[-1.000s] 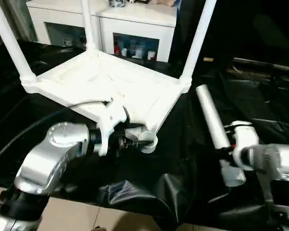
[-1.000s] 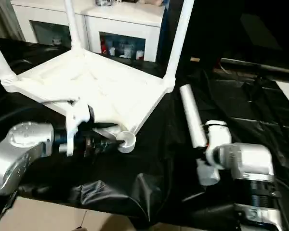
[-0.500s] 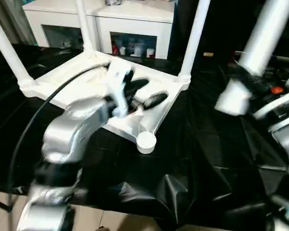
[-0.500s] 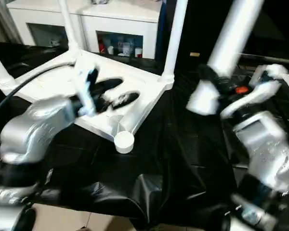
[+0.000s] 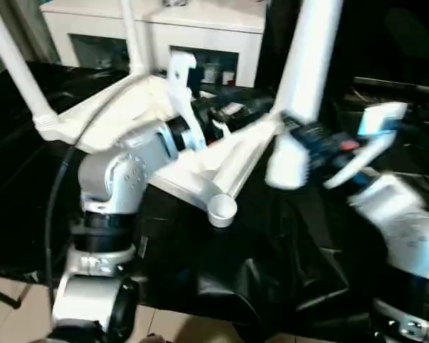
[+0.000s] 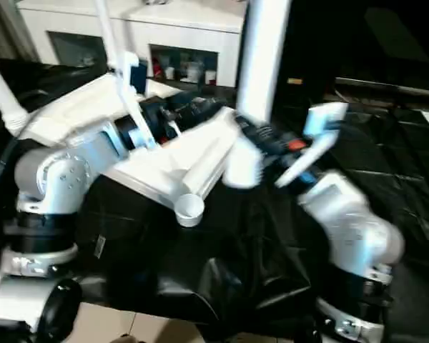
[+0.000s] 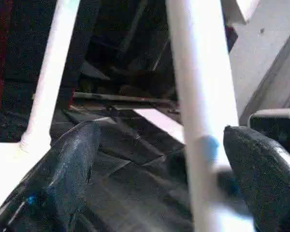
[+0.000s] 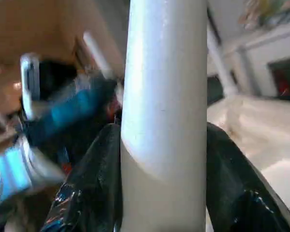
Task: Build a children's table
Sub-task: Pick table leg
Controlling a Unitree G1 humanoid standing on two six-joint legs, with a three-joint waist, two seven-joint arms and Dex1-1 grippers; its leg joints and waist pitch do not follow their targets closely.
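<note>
While the upturned table top (image 5: pixel 200 153) lies on the black sheet (image 5: pixel 286 257) with its empty socket (image 5: pixel 222 207) at six o'clock, the right gripper (image 5: pixel 300 136) clamps the loose leg (image 5: pixel 304 78) upright at three o'clock. Over the top's middle, the left gripper (image 5: pixel 232 114) hangs wide apart, its fingers (image 7: pixel 67 164) flanking that leg without touching.

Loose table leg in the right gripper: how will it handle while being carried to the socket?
The leg looks like smooth, rigid plastic, so it probably won't flex. It rises long above the right gripper, so it may lever or slip. Being round, it would likely roll if dropped.
</note>
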